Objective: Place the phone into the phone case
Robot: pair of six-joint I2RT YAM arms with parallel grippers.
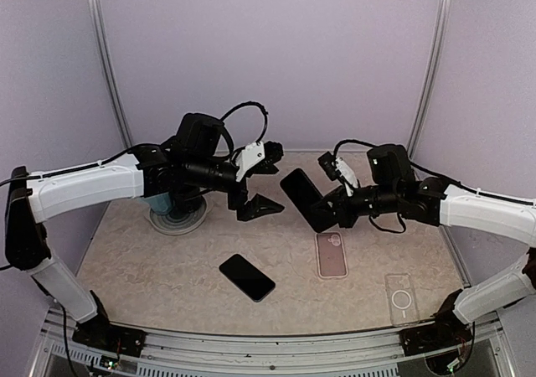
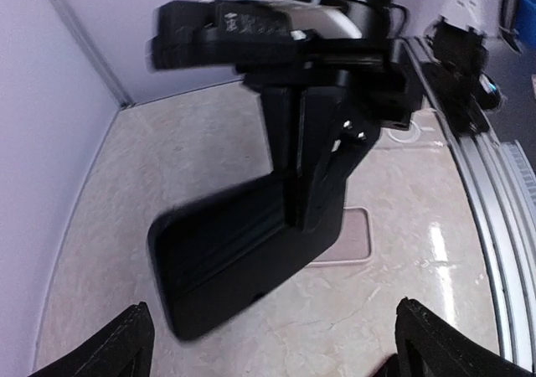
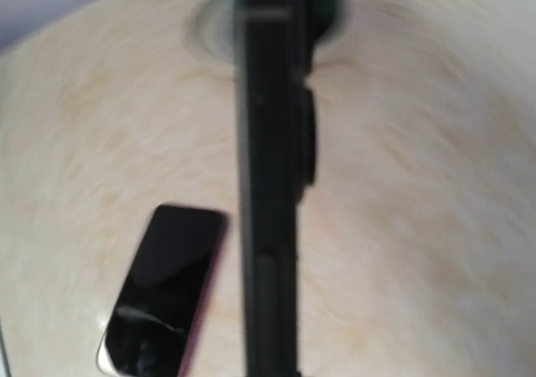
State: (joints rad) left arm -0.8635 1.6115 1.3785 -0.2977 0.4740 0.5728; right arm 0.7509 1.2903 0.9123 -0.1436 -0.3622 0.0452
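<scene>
My right gripper (image 1: 329, 213) pinches a phone (image 1: 300, 191) aloft. My left gripper (image 1: 271, 180) hangs spread wide beside it.

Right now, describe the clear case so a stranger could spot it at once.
Find the right arm's base at the table's near right corner. Just left of it, flat by the near edge, lies the clear case. Unlike the pink item beyond it and the black phone farther left, it is see-through, with a white ring on it.
</scene>
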